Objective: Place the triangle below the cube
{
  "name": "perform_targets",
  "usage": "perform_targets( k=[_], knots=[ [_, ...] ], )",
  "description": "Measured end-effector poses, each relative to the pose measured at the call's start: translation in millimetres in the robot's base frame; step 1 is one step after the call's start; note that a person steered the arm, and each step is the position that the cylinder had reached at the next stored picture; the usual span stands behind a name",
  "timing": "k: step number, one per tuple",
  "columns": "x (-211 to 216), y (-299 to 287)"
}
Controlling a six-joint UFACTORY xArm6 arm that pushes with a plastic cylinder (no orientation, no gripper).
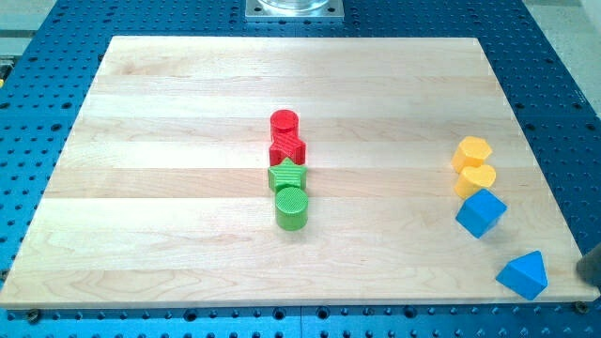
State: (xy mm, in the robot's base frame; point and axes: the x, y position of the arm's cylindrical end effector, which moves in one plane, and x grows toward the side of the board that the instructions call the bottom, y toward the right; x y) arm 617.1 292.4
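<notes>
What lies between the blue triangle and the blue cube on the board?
Nothing: in the camera view, only bare wood separates the blue triangle from the blue cube. My tip sits right of the triangle.

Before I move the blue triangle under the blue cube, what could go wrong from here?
1. The blue triangle lies near the board's bottom-right edge; a push angled toward the view's bottom could slide it off.
2. The blue cube sits close to the lower yellow block; overshooting upward may shove the cube into it.
3. My tip is blurred at the view's right edge, right of the triangle, so the contact point is uncertain.
</notes>
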Motion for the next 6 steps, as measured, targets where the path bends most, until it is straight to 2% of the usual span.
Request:
perform_targets(
  k=[2,4,6],
  knots=[
    [0,-55],
    [-1,-72],
    [-81,5]
  ],
)
